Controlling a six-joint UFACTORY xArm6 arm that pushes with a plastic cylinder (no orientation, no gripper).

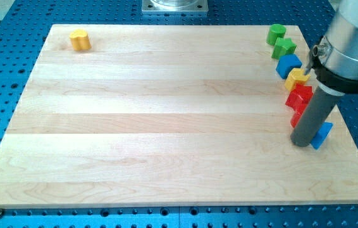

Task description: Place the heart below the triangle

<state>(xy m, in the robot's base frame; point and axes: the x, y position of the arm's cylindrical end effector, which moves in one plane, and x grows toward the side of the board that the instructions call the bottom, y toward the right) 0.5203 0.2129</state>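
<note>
A yellow heart [79, 40] lies near the board's top left corner, alone. A small blue block [323, 134], probably the triangle, lies at the view's right, partly hidden behind my rod. My tip [302, 144] rests on the board just left of that blue block, touching or nearly touching it, and far to the right of the heart. A red block [300, 95] lies just above the tip, with another red piece [295, 118] half hidden by the rod.
A column of blocks runs along the right edge of the wooden board [166, 126]: two green blocks [276, 33] [284, 47], a blue block [288, 64], a yellow block [296, 78]. The board's right edge is close to the tip.
</note>
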